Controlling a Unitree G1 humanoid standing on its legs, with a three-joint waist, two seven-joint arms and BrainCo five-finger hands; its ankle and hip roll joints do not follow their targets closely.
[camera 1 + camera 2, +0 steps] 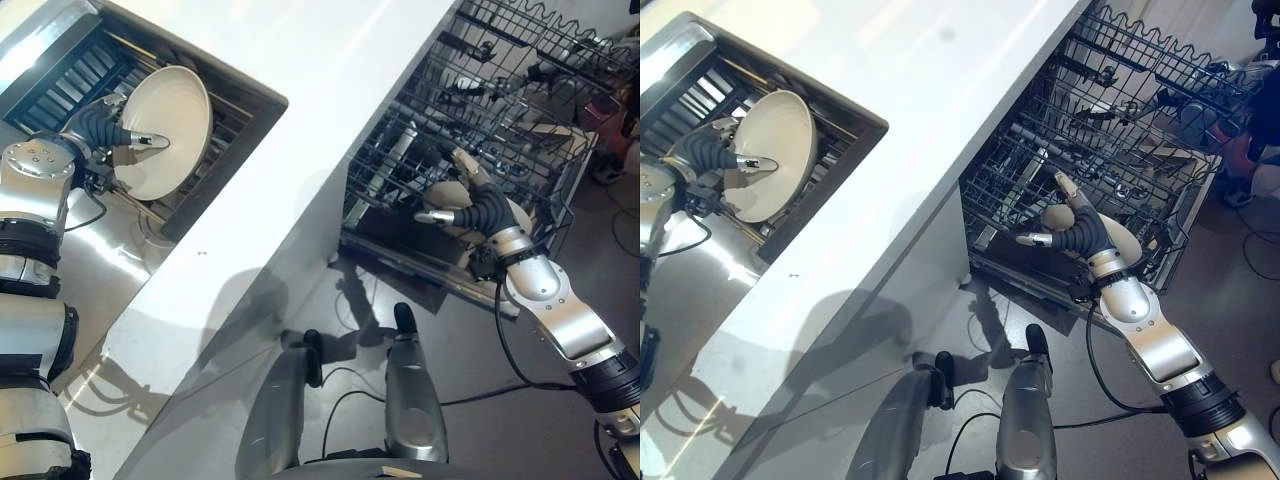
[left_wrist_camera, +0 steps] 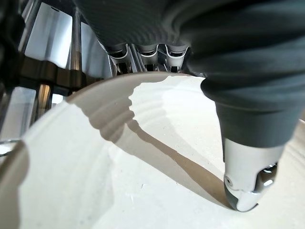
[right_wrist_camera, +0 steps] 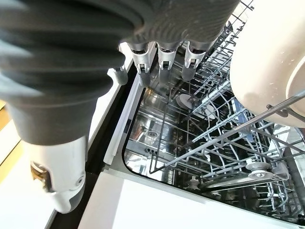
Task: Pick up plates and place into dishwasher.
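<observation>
Plate (image 1: 165, 130): cream, round, shallow, tilted on edge over the sink (image 1: 60, 75) at the robot's left; the left hand (image 1: 118, 138) open around its rim, not yet closed on it, thumb pressed on the inner face, fingers behind the back.
Left hand, left wrist view: thumb tip flat on the pale plate surface, fingers reaching past the rim toward the dark ribbed grate of the sink.
Second plate (image 1: 1120, 238): cream, standing on edge in the lower rack (image 1: 440, 180) of the dishwasher, just behind the right hand (image 1: 1068, 230).
Right hand: fingers spread and mostly straight, thumb apart, holding nothing; poised at the front of the lower rack, near the standing plate. Contact with that plate: cannot tell.
Lower rack: grey wire, pulled out over the open door; tines upright; a few dark utensils lying among the wires farther back.
Counter (image 1: 300, 150): white, long, running between sink and dishwasher.
Floor (image 1: 1230, 300): grey, to the right of the rack.
</observation>
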